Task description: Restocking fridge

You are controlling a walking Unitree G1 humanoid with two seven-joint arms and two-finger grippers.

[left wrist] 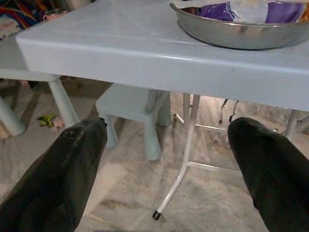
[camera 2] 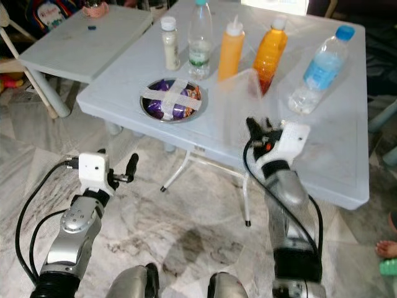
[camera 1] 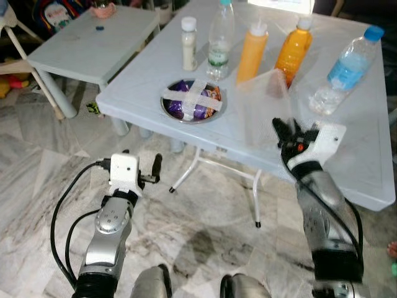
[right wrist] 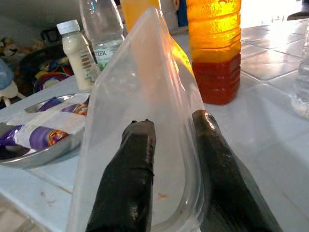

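On the pale blue table [camera 1: 354,162] stand a small white bottle [camera 1: 188,43], a clear water bottle [camera 1: 221,43], an orange squeeze bottle [camera 1: 252,53], an orange juice bottle [camera 1: 293,53] and a tilted blue-capped bottle [camera 1: 344,71]. A steel bowl [camera 1: 193,100] holds purple packets under crossed tape. My right gripper [camera 1: 286,131] is over the table's front part, shut on the wall of a clear plastic container [right wrist: 145,72]; its fingers [right wrist: 129,164] pinch that wall. My left gripper [left wrist: 166,130] is open, low in front of the table's edge, below the bowl [left wrist: 231,29].
A lower pale table [camera 1: 93,38] stands to the left, with a white chair [camera 1: 12,43] and toys beyond it. The table's white folding legs [camera 1: 205,166] stand on the marble floor. A person's foot [camera 2: 388,248] is at the far right.
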